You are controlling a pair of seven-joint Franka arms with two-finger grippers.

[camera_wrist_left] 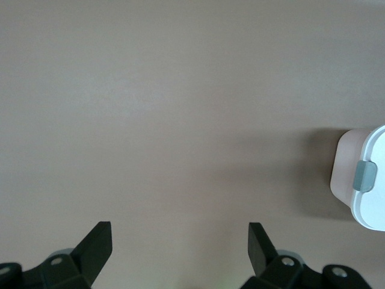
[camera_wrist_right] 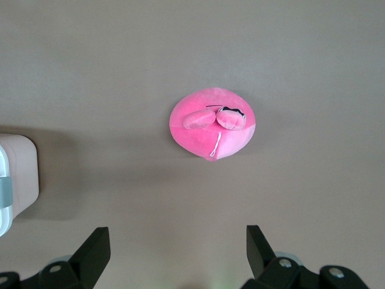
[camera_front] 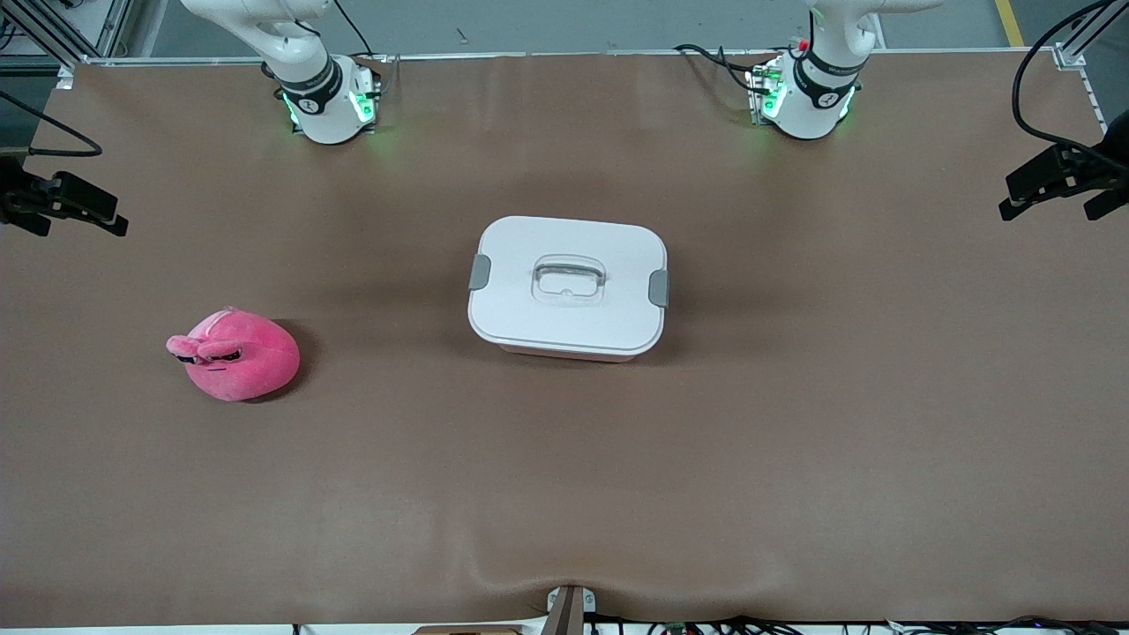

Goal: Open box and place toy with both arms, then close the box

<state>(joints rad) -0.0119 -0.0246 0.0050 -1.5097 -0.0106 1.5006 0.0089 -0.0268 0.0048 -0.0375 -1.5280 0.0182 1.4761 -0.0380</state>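
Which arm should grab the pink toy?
Probably the right arm. The toy lies toward its end of the table, and its open gripper looks straight down at it. The left gripper sees only table and the box edge.

Front view: both arms run out of frame above the bases; only the lower links show. The right gripper (camera_front: 66,207) and left gripper (camera_front: 1058,185) are each clipped by a side edge, wrists unseen. The box (camera_front: 569,287) is lidded; contents hidden, and its pink tub shows only as a thin strip under the lid's near rim. Left wrist view: only the tips of the spread fingers (camera_wrist_left: 99,244) show; ahead of them and off to one side, the box (camera_wrist_left: 361,177) is cut by the frame edge, one grey clip (camera_wrist_left: 364,176) visible. Right wrist view: box corner (camera_wrist_right: 18,180) likewise cut off. The toy's (camera_wrist_right: 212,127) dark markings are too small to read.
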